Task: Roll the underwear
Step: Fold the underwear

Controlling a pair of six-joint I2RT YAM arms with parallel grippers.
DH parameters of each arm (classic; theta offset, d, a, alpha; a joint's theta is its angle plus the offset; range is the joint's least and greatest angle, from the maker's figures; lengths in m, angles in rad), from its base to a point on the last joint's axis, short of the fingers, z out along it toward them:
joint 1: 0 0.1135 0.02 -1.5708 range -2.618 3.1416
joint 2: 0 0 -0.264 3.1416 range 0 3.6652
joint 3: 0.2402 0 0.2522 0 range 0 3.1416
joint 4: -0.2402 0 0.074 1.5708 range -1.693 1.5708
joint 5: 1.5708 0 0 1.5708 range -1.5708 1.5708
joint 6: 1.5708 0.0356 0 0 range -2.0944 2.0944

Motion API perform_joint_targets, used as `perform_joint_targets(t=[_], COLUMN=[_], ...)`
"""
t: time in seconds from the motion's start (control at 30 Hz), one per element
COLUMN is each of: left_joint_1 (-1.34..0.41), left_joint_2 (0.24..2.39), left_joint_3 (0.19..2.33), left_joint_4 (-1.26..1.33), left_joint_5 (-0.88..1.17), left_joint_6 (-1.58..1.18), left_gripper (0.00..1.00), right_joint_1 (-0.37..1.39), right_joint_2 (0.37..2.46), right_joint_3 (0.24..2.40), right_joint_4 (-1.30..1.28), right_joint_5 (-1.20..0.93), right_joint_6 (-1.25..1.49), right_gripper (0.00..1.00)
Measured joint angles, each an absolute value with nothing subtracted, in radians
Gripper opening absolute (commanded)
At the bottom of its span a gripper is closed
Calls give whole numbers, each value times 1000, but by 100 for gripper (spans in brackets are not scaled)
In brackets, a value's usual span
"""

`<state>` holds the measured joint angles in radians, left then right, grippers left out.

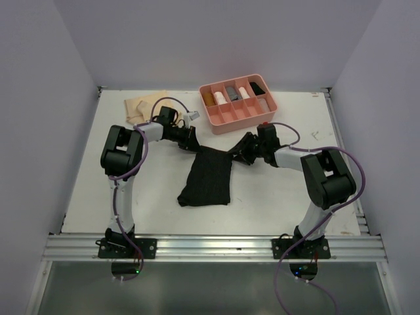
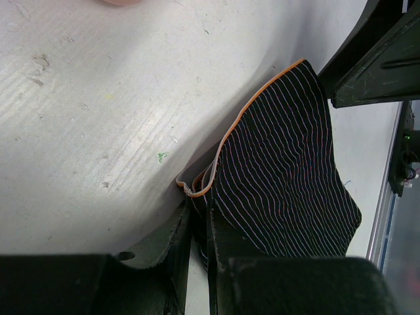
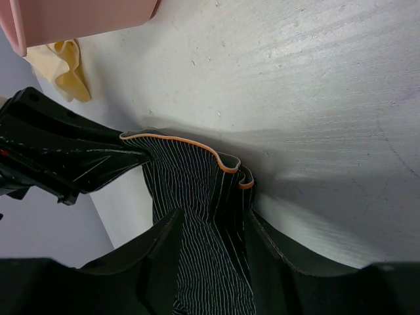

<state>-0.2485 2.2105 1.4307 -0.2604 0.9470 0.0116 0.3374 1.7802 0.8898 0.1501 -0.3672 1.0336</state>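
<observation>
Pale lilac walls box in a white, faintly scuffed tabletop. On it the black underwear is spread flat, its waistband stretched between the two arms and its body trailing away from both toward the near edge.

The left gripper is pinched almost closed on one thin corner of the waistband. The right gripper stands wider, open around a thicker, bunched fold at the other corner. Getting hold of both top corners seems meant to keep the cloth taut and square, so that a tidy roll can start from that edge.

The fabric is soft and thin, black with fine pale pinstripes, and an orange piping runs along the waistband, which ripples where it is gathered.

Beyond the right gripper sits a rigid pink plastic divided tray, with small rolled bundles in its far compartments. Beyond the left gripper lies a crumpled pale tan garment, well apart and not yet rolled.
</observation>
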Motion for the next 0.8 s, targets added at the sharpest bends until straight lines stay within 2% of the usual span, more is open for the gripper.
perform_joint_targets(t=[0.43,0.8], left_joint_1=[-248,-248], left_joint_2=[2214,2220], left_joint_3=[1433,1436], left_joint_4=[-261,-260], left_joint_5=[953,965], left_joint_6=[12,12], left_gripper=[18,18], right_joint_1=[366,368], right_joint_2=[1758,1674], right_joint_3=[891,928], right_joint_4=[135,-12], right_joint_5=[-368,-295], right_joint_6=[1050,997], right_gripper=[46,47])
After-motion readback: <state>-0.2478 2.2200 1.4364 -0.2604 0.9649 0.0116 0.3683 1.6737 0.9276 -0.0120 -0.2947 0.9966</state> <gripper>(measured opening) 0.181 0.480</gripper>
